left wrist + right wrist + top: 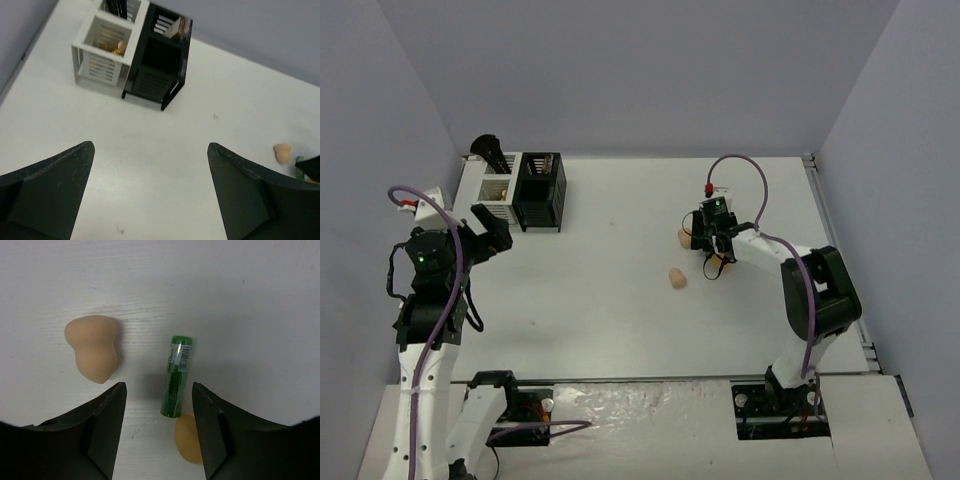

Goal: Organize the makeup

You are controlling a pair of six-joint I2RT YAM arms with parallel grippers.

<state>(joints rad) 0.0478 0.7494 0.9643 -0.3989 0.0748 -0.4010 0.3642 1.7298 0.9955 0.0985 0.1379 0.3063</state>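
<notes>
Under the right gripper [158,388], whose jaws are about half open, a green tube [177,376] lies flat on the white surface [250,300]. One peach sponge [93,354] sits near the tube and a second sponge [189,445] sits right at its end. Near the white bin [102,60] and black bin [157,70], the left gripper [150,146] hangs with jaws spread and holds nothing.

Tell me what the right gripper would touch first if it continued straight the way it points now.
Probably the green tube, lying on the table between the open fingers of the right gripper. The peach sponge at the tube's near end sits close to one finger and may be touched; depth is unclear.
</notes>
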